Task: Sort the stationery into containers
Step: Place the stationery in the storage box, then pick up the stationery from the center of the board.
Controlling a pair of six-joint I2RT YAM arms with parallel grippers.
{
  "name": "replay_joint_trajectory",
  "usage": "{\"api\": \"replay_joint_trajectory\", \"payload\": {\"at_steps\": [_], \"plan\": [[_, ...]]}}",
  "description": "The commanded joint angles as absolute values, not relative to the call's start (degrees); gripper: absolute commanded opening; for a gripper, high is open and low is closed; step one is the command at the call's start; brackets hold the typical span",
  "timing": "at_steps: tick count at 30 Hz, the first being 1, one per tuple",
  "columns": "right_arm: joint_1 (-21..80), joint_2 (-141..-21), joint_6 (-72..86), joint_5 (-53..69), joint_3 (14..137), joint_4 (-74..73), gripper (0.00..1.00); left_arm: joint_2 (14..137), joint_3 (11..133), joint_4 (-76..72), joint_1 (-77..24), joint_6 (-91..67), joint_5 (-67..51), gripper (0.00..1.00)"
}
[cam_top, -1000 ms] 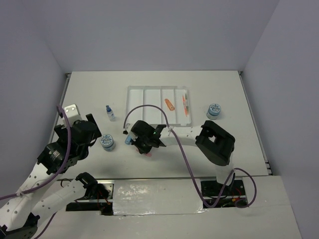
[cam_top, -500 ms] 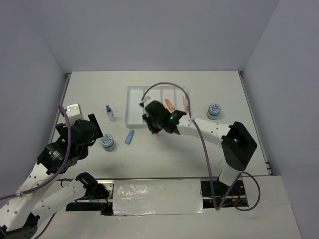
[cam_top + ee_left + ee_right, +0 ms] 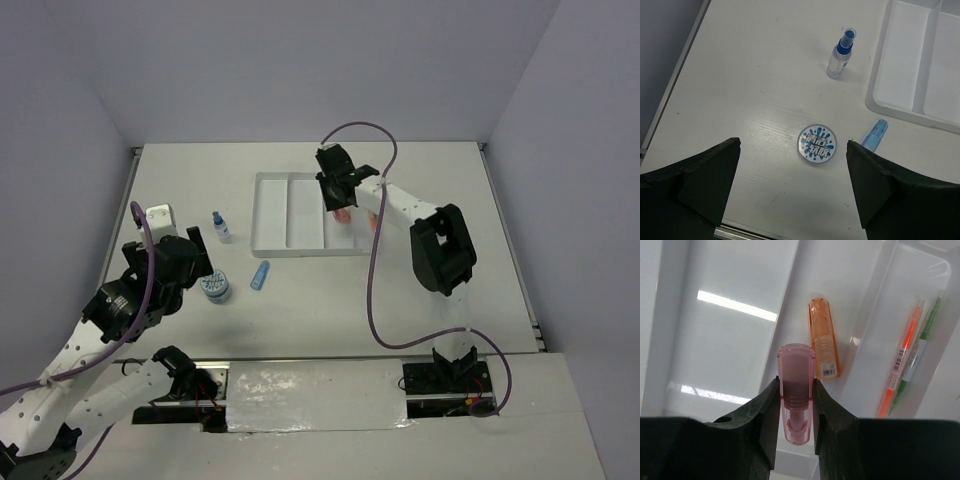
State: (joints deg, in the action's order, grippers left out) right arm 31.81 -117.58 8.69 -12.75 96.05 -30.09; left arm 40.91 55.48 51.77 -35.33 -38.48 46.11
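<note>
On my far left, the left fingers [image 3: 198, 262] stand spread as wide as they go and hold nothing. Through their wrist camera I see one round jar with a blue-patterned lid standing on the table [image 3: 755, 90], under the open gap. Beyond it one small blue-capped spray bottle [image 3: 841, 54] stands on the table, well apart from the jar. To the right of the jar one short blue stick [image 3: 874, 136] lies near the corner of the white tray [image 3: 875, 95], not touching it.

Further right, the tray has four long compartments side by side. The right arm reaches over it from the right, and its elbow covers part of the table beside the tray. The right fingers [image 3: 340, 198] are pinched onto one pink stick [image 3: 796, 390], holding it by its lower half with the cap sticking out past the tips. It hangs above the tray, over the divider next to one orange stick [image 3: 824, 345], which lies in its compartment. I cannot tell which side of that divider the pink stick is over. In the rightmost compartment one orange pen [image 3: 900, 362] and one green pen [image 3: 920, 355] lie close together.

My count in view: one jar, one bottle, three sticks, two pens.
</note>
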Motion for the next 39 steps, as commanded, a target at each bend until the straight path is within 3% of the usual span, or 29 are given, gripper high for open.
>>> {"api": "replay_joint_trajectory", "payload": {"at_steps": [1,3,4,8,11,12,16,21,27,39], "plan": [[30.23,-119.61,9.05,-10.64,99.67,-32.43,0.22,41.31,55.37,49.57,-34.98,-36.56,45.62,0.99],[30.23,-119.45,9.93,-10.11,99.32,-32.35,0.34,41.4,55.37,49.39,-34.98,-36.48,45.44,0.99],[30.23,-118.57,10.37,-10.02,98.97,-32.08,0.48,41.4,55.2,49.39,-34.98,-36.47,45.44,0.99],[30.24,-115.23,11.34,-9.93,96.77,-31.03,0.76,41.57,55.02,48.78,-34.98,-35.86,44.65,0.99],[30.32,-112.42,11.69,-9.93,96.68,-31.99,0.8,41.84,54.67,47.47,-34.98,-34.37,42.37,0.99],[30.5,-111.63,11.52,-9.24,96.07,-31.64,0.98,42.01,54.23,45.72,-34.98,-32.8,41.06,0.99],[30.76,-105.94,13.61,-9.14,94.14,-32.78,1.0,44.46,53.62,42.12,-34.98,-29.63,31.07,0.99],[32.08,-91.43,17.31,-5.46,77.57,-25.41,1.0,56.91,54.85,38.77,-35.16,-34.8,19.19,0.92],[37.16,-76.84,16.7,-3.52,66.89,-24.52,1.0,70.72,54.23,32.44,-35.51,-35.86,17.76,0.91],[41.75,-63.2,17.75,-2.72,55.99,-23.99,1.0,88.41,52.29,22.32,-32.79,-32.35,16.08,0.86]]}}
